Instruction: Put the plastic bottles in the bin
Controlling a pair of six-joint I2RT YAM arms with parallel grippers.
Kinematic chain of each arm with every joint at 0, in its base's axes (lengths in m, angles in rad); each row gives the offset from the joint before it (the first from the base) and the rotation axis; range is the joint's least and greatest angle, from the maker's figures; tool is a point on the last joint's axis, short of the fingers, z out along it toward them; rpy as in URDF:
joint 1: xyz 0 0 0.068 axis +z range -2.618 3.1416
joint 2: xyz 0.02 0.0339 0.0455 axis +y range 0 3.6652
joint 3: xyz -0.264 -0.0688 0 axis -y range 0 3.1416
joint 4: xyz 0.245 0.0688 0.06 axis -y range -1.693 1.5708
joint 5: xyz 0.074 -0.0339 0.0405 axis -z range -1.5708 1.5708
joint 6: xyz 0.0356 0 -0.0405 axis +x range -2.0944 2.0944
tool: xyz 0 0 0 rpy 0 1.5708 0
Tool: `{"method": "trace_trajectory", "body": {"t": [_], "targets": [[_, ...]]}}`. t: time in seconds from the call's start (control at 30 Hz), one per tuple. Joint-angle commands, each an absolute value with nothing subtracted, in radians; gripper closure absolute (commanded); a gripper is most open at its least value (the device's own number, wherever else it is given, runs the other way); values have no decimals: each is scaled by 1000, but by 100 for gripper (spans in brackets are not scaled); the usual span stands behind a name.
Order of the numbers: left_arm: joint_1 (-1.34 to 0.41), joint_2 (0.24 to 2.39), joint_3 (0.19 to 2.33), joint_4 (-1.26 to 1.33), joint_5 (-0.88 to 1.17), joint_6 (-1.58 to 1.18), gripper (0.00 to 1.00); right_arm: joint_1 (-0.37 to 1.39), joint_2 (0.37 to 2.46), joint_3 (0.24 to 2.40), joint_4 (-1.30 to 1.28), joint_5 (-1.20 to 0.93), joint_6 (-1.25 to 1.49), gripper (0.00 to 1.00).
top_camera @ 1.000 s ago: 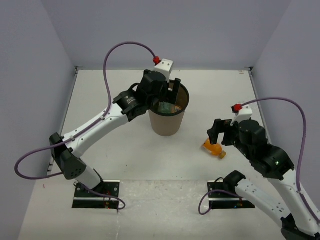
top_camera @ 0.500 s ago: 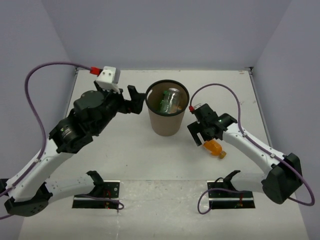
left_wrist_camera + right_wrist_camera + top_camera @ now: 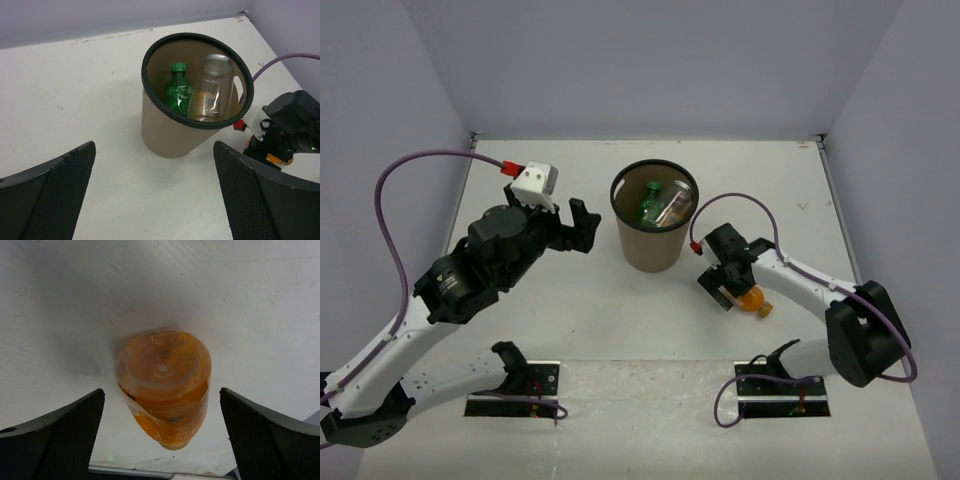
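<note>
The brown bin [image 3: 652,250] stands mid-table; it also shows in the left wrist view [image 3: 170,135]. Inside it are a green bottle [image 3: 178,93] and a clear bottle [image 3: 212,90], also seen from above, the green bottle [image 3: 649,205] and the clear bottle [image 3: 675,203]. An orange bottle [image 3: 752,299] lies on the table right of the bin; in the right wrist view the orange bottle [image 3: 164,385] lies between the open fingers. My right gripper [image 3: 732,290] is open, low over it. My left gripper [image 3: 578,225] is open and empty, left of the bin.
Purple cables loop from both arms, the right one [image 3: 735,205] beside the bin. White walls [image 3: 640,70] close in the table on three sides. The arm bases [image 3: 515,390] sit at the near edge.
The left arm has drawn back from over the bin to its left. The right gripper has moved in from the right and come down over the orange bottle.
</note>
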State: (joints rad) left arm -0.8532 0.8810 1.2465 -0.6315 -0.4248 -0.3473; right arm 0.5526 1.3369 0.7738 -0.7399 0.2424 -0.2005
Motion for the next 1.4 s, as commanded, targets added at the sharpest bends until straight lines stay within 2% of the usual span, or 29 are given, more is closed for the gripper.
{"method": "trace_trajectory", "body": {"t": [0.0,0.07,0.1,0.17,0.2,0.33,0.43,0.63,0.73,0.8,0.9,1.03,1.07,1.27,1.37], "targets": [[-853,850,1246,-621,-400,-321,0,534,1423,779,-677,183,-253,3],[-853,839,1243,-620,-402,-314,0,523,1460,795,-678,157,-252,14],[-853,835,1238,-618,-402,-311,0,509,1477,792,-669,152,-250,28],[-853,831,1235,-620,-403,-308,0,499,1483,776,-647,164,-244,37],[-853,830,1233,-620,-405,-304,0,499,1477,775,-646,167,-241,48],[-851,833,1227,-614,-414,-304,0,497,1367,787,-663,274,-210,65],[-851,845,1221,-612,-428,-308,0,476,1209,816,-704,336,-173,70],[-853,854,1210,-637,-495,-344,0,457,896,983,-718,290,-164,72],[-851,847,1187,-653,-554,-367,0,457,792,1087,-587,62,-150,74],[-851,848,1163,-667,-607,-389,0,457,738,1068,-368,-129,-102,74],[-845,887,1158,-728,-731,-467,0,457,800,1110,-192,-280,13,74],[-819,940,1177,-781,-773,-563,0,465,939,1172,-13,-287,185,78],[-815,940,1177,-778,-779,-587,0,485,959,1161,103,-290,208,78],[-801,951,1207,-779,-782,-598,0,531,1161,1144,397,-270,216,76],[-801,966,1198,-787,-767,-575,0,563,1262,1153,439,-262,181,76]]}}
